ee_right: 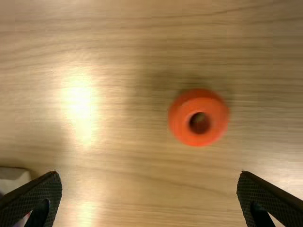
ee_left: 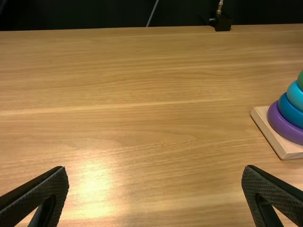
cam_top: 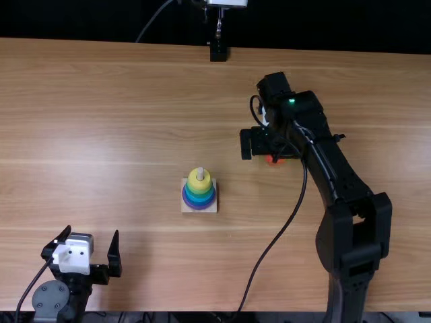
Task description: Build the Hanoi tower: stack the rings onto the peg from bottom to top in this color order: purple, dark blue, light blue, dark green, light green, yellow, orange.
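Observation:
The tower's pale square base (cam_top: pixel 209 207) stands near the table's middle, its peg tip poking above a yellow ring (cam_top: pixel 199 180). In the left wrist view, purple (ee_left: pixel 282 126), dark blue (ee_left: pixel 289 110), light blue (ee_left: pixel 295 95) and dark green (ee_left: pixel 300 80) rings are stacked upward. My right gripper (cam_top: pixel 269 142) points down over the orange ring (cam_top: pixel 275 159). In its wrist view, that gripper (ee_right: pixel 149 175) is open, with the orange ring (ee_right: pixel 199 117) lying flat on the wood beyond the fingertips. My left gripper (cam_top: pixel 92 231), also (ee_left: pixel 155 169), is open and empty at the near left.
The light brown table (cam_top: pixel 121 121) surrounds the tower. A black stand (cam_top: pixel 218 50) is at the far edge. The right arm's black cable (cam_top: pixel 279 235) curves down to the right of the tower. A pale block corner (ee_right: pixel 12 179) shows beside one right finger.

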Controlling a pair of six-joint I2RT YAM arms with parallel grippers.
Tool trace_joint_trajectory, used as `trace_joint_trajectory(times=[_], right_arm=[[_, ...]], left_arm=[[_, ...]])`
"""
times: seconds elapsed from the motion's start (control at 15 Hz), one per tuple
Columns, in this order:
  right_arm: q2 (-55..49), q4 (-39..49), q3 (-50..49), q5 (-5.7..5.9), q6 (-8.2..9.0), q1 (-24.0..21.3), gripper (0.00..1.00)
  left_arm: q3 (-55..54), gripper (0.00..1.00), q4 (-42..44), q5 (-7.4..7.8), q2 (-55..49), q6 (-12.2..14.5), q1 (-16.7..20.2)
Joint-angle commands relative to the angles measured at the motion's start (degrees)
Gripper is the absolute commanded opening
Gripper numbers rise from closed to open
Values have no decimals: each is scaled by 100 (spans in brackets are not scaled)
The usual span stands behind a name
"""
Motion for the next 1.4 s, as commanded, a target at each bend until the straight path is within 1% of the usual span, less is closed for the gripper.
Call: trace_joint_trajectory(times=[0.0,0.33,1.2,1.33], right_arm=[[-79,-18,-50,49,-5,-138,100],[26,14,-77,60,-5,-332,100],[694,67,37,49,-26,-393,100],[738,193,37,49,-37,-385,100]], left_arm=[[-663,100,-225,137,-67,69,57],[-663,100,-225,147,-67,69,57],[-663,100,-225,147,-67,69,57],[-663,100,-225,147,-67,69,57]])
